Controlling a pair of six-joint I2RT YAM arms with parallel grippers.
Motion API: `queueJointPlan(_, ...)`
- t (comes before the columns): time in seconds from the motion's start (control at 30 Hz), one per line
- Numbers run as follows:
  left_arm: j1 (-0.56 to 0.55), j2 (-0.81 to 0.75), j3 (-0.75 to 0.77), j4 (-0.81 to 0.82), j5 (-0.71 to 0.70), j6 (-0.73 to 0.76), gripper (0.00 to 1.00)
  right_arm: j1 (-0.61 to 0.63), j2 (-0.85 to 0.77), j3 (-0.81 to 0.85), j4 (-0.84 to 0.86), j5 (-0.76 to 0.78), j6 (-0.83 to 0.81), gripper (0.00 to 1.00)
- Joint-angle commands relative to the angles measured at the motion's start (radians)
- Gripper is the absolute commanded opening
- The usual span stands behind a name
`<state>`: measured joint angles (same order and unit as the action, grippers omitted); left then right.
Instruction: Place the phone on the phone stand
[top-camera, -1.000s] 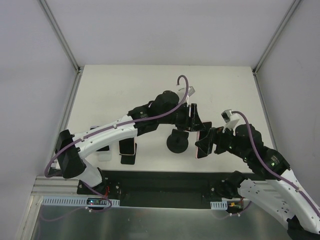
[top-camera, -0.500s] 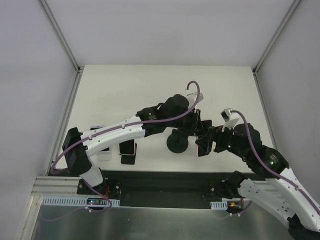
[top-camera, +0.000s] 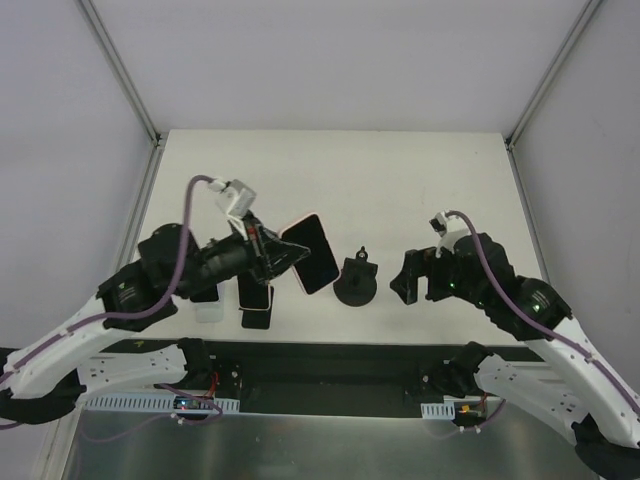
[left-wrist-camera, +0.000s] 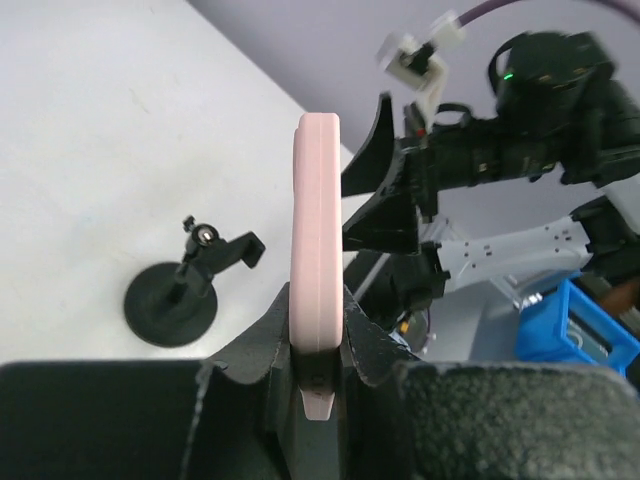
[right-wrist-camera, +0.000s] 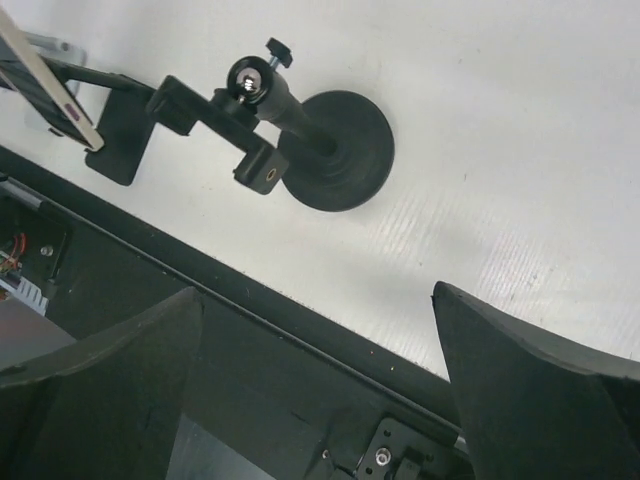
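The phone (top-camera: 310, 253), pink-cased with a dark screen, is held roughly flat, screen up, above the table by my left gripper (top-camera: 281, 256), which is shut on one long side. In the left wrist view the phone (left-wrist-camera: 316, 240) shows edge-on between the fingers (left-wrist-camera: 372, 345). The black phone stand (top-camera: 355, 281), with a round base and a clamp head, stands just right of the phone; it shows in the left wrist view (left-wrist-camera: 180, 300) and the right wrist view (right-wrist-camera: 320, 145). My right gripper (top-camera: 410, 276) is open and empty right of the stand, its jaws wide apart (right-wrist-camera: 320, 350).
Two dark phones (top-camera: 256, 300) and a white block (top-camera: 208, 311) lie at the near left of the table. A black strip (top-camera: 330, 350) runs along the table's near edge. Another phone's edge shows at the top left of the right wrist view (right-wrist-camera: 40, 80).
The phone passed from my right gripper to my left. The left arm pulled back to the left with the phone. The right gripper let go and opened.
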<state>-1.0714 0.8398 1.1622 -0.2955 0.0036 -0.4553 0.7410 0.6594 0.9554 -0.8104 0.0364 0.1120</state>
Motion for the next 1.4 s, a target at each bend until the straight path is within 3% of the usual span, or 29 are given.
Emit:
queueJointPlan(0.0, 0.008, -0.097, -0.055, -0.002, -0.145, 0.030, 0.00, 0.009, 0.163, 0.085, -0.026, 0.071, 0.083, 0.95)
queueJointPlan(0.1, 0.008, -0.142, -0.082, -0.019, -0.181, 0.018, 0.00, 0.047, 0.223, 0.082, 0.059, 0.050, 0.112, 0.67)
queueJointPlan(0.13, 0.007, -0.156, -0.087, -0.021, -0.186, 0.015, 0.00, 0.061, 0.236, 0.082, 0.085, 0.056, 0.120, 0.54)
queueJointPlan(0.37, 0.008, -0.147, -0.111, -0.022, -0.179, 0.013, 0.00, 0.165, 0.362, 0.129, 0.100, 0.169, 0.147, 0.55)
queueJointPlan(0.57, 0.008, -0.102, -0.099, -0.021, -0.163, 0.032, 0.00, 0.185, 0.430, 0.137, 0.119, 0.183, 0.153, 0.57)
queueJointPlan(0.8, 0.008, -0.081, -0.096, -0.022, -0.157, 0.029, 0.00, 0.192, 0.457, 0.134, 0.146, 0.217, 0.150, 0.51)
queueJointPlan(0.93, 0.008, -0.071, -0.095, -0.022, -0.159, 0.026, 0.00, 0.192, 0.460, 0.120, 0.168, 0.215, 0.144, 0.38)
queueJointPlan(1.17, 0.008, -0.016, -0.072, 0.004, -0.119, 0.055, 0.00, 0.192, 0.454, 0.108, 0.168, 0.215, 0.098, 0.24)
queueJointPlan(1.3, 0.021, 0.047, -0.055, 0.064, -0.025, 0.130, 0.00, 0.190, 0.444, 0.108, 0.174, 0.204, 0.026, 0.05)
queueJointPlan(1.37, 0.046, 0.067, -0.055, 0.105, 0.106, 0.177, 0.00, 0.189, 0.433, 0.106, 0.178, 0.194, -0.014, 0.01)
